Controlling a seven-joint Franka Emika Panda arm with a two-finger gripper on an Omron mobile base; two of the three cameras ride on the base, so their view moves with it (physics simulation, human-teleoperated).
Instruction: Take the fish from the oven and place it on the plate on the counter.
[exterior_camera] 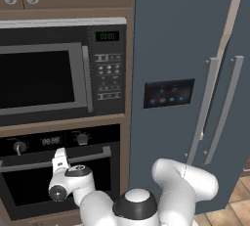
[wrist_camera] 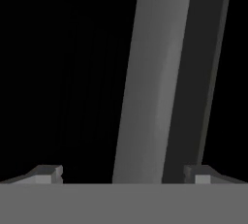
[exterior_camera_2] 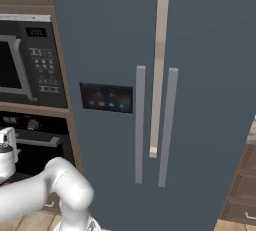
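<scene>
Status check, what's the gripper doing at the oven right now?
Gripper open, jaws either side of oven handle. Oven door shut. Nothing held.

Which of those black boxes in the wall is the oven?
Left of the tall blue-grey fridge, two appliances are stacked. The oven is the lower one, under the microwave; it has two round knobs and a long horizontal silver bar handle, no keypad.
</scene>
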